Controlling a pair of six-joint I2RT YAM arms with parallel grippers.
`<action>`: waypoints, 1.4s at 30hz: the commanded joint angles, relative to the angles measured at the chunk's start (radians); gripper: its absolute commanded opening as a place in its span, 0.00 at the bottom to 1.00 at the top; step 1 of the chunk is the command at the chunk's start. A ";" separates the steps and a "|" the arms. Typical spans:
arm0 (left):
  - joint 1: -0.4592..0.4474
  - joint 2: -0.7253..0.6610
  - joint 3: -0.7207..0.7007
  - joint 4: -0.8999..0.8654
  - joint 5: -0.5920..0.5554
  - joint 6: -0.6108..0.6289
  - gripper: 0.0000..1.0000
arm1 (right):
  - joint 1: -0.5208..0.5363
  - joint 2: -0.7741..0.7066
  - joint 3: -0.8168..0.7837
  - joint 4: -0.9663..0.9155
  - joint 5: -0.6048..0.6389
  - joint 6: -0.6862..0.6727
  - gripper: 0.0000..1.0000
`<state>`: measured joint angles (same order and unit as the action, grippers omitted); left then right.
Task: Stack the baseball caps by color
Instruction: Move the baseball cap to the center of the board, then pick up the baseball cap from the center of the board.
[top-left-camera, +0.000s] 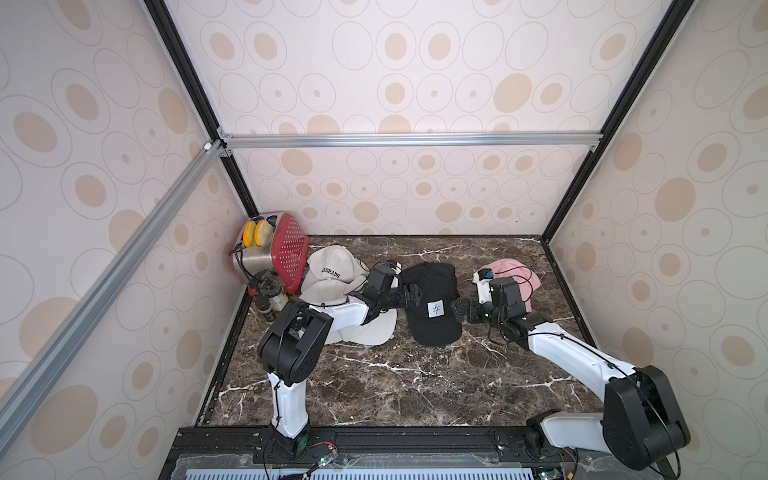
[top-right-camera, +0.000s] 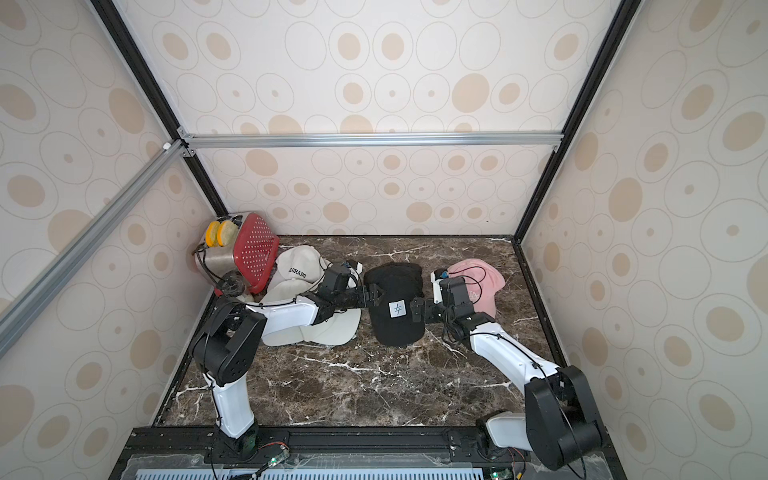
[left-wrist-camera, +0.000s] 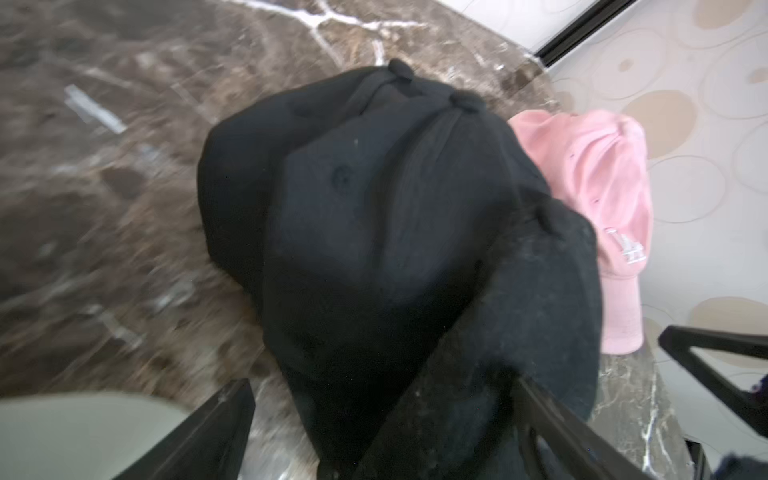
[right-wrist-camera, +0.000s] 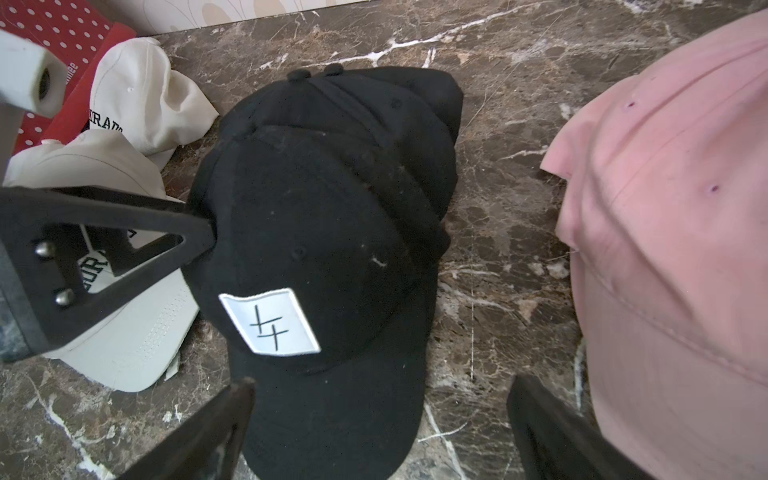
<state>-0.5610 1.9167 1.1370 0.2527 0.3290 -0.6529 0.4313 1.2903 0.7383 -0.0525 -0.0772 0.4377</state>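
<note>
COLORADO caps (top-left-camera: 332, 266) lie left beside the toaster (top-left-camera: 286, 249), patch-cap stack (top-left-camera: 432, 286) centre, logo caps (top-left-camera: 534, 284) right.

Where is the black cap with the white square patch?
Central in both top views, the patched cap tops other black caps, white caps on its left, pink caps on its right.
</note>
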 joint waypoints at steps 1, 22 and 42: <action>-0.004 0.044 0.070 0.054 0.039 -0.013 0.99 | -0.017 -0.035 -0.026 -0.026 0.023 0.003 1.00; -0.020 0.189 0.308 -0.019 0.080 -0.028 0.99 | -0.066 -0.076 -0.042 -0.050 0.005 -0.007 1.00; -0.011 -0.406 0.012 -0.336 -0.633 0.078 0.99 | -0.063 -0.154 -0.052 0.070 -0.263 0.063 1.00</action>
<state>-0.5732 1.5520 1.2503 -0.0196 -0.1219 -0.5213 0.3645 1.1553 0.7044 -0.0345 -0.2470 0.4641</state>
